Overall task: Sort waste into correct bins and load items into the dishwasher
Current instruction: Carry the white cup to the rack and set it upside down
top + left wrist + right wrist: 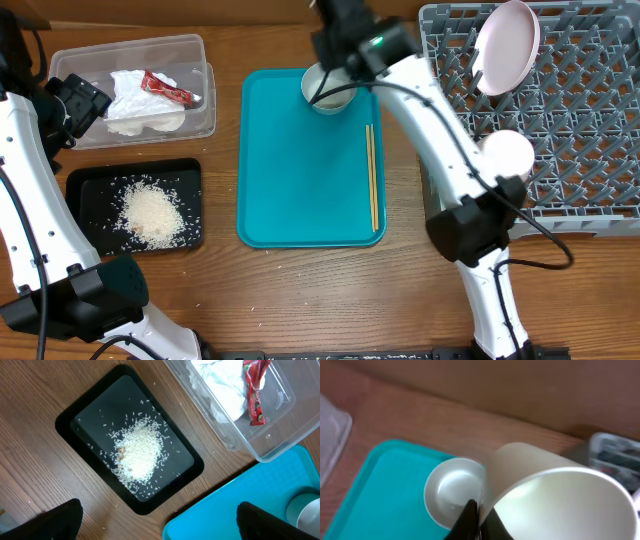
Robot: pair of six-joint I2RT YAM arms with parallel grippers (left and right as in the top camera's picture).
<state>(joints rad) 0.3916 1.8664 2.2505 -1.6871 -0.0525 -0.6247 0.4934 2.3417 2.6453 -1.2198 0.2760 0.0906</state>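
1. Two end effectors to report. My right end effector (pixel 476 521) is pinched fully closed on the rim of the small pale cup (pixel 555 495), which tilts its mouth toward the wrist camera. My left end effector (pixel 159 510) is spread wide with nothing in it.
2. The cup is in the air above the far edge of the teal tray (pixel 300 180), higher than the small pale bowl (pixel 451 491), which stands on the tray.
3. The chopsticks (pixel 372 178) lie along the tray's right rim. Open teal surface runs from them across to the left rim.
4. The dish rack (pixel 590 130) stands just right of the tray. The white plate (pixel 508 45) stands on edge near its far left corner, and the white bowl (pixel 505 152) sits at its left edge, close against my right arm.
5. The clear tub (pixel 200 115) holds the napkin (pixel 135 100) and the red-and-white wrapper (pixel 168 88). The black tray (pixel 90 195) beside it holds the rice (pixel 150 212). A strip of table (pixel 225 200) separates both from the teal tray.
6. From overhead my right wrist covers the grip. I cannot tell whether the cup touches the small pale bowl. The rack is cut off at the right, and the left fingers (pixel 60 520) are cut off at the bottom.
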